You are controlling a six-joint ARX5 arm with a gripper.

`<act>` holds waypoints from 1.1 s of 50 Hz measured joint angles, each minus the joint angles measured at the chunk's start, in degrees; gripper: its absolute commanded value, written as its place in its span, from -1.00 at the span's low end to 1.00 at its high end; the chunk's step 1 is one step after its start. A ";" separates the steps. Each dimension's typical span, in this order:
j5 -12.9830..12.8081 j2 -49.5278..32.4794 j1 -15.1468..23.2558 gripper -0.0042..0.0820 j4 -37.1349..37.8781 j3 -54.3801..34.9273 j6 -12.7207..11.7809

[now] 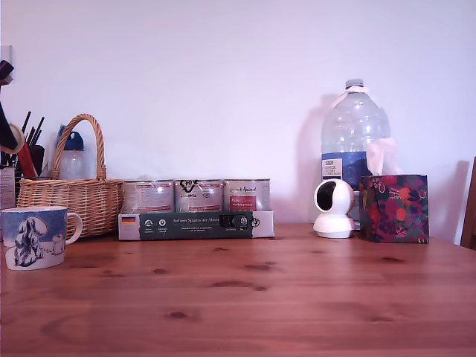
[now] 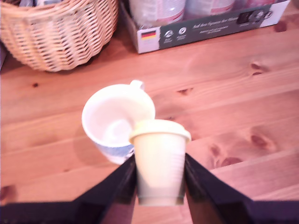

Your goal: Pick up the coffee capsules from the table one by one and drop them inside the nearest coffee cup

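Wicker basket at exterior view's left; three tins in a tray; white camera, water jug, tissue box toward the right.

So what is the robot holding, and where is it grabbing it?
The small cream-beige plastic coffee capsule, pinched by its tapered sides between the two black fingers, rim facing the camera.

Pincer grips cream capsule btwn both jaws, above white mug; wicker basket behind on table.
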 measured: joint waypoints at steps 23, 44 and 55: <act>-0.55 0.04 -0.11 -0.64 0.09 0.00 -2.10; -1.11 9.14 -0.17 -0.59 -1.57 0.46 -3.15; -2.71 14.51 -0.52 -0.59 -8.44 9.84 -3.19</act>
